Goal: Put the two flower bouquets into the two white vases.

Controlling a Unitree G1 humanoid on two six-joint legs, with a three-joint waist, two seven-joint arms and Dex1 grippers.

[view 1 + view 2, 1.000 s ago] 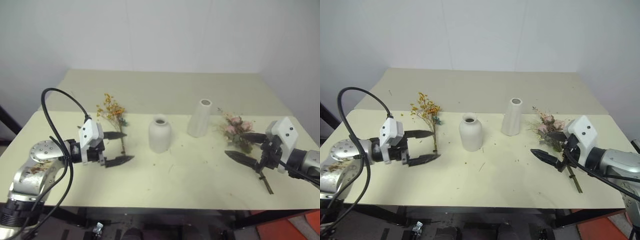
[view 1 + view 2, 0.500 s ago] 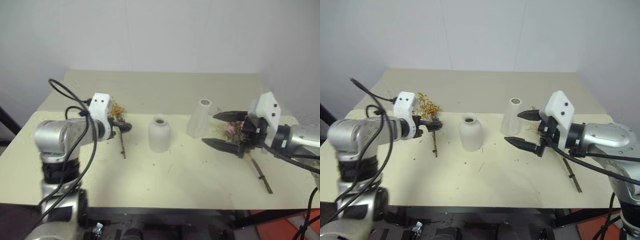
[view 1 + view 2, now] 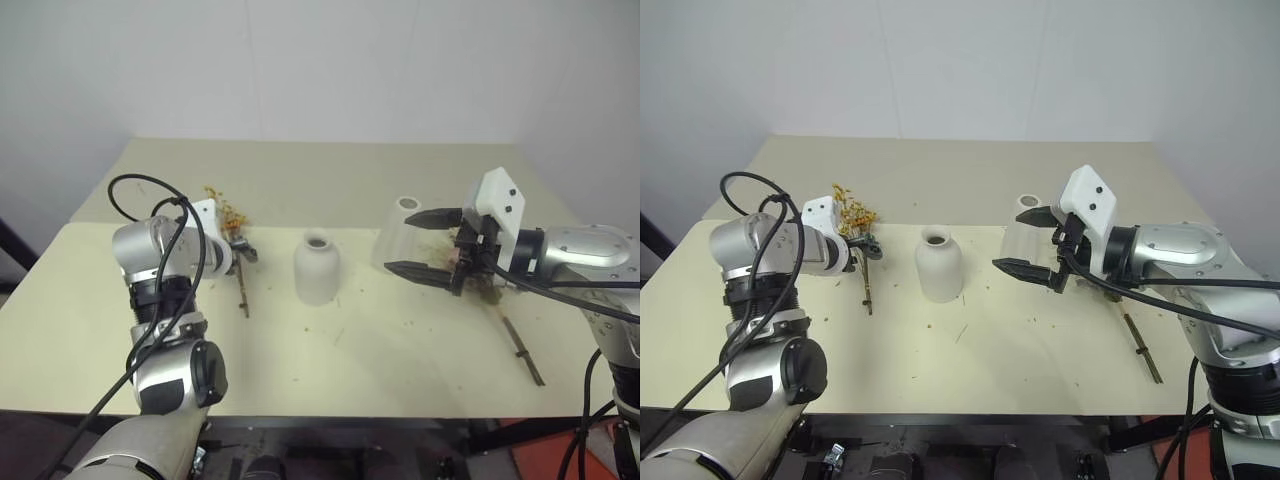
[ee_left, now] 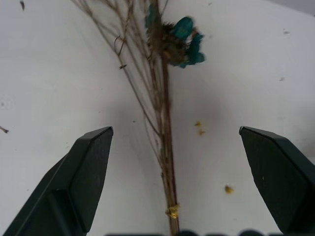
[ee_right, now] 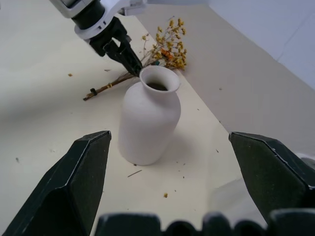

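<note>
The yellow-orange bouquet (image 3: 228,222) lies flat at the table's left, its thin stem (image 4: 165,147) running toward the front. My left gripper (image 3: 238,251) points down just over that stem, open, with the stem between its fingers (image 4: 83,177) but not gripped. The short round white vase (image 3: 317,268) stands at the centre. The taller white vase (image 3: 395,240) stands to its right. My right gripper (image 3: 397,240) hovers open and empty in front of that vase. The pink bouquet is mostly hidden behind the right hand; its stem (image 3: 522,345) lies on the table.
The cream table (image 3: 380,370) carries scattered petal crumbs around the vases. A second table section (image 3: 330,170) reaches back to the white wall. Bare tabletop lies in front of the vases and between the arms.
My left gripper swung forward and tipped down over the yellow bouquet's stem. My right gripper rose and moved left, from the pink bouquet to the taller vase. Both stayed open.
</note>
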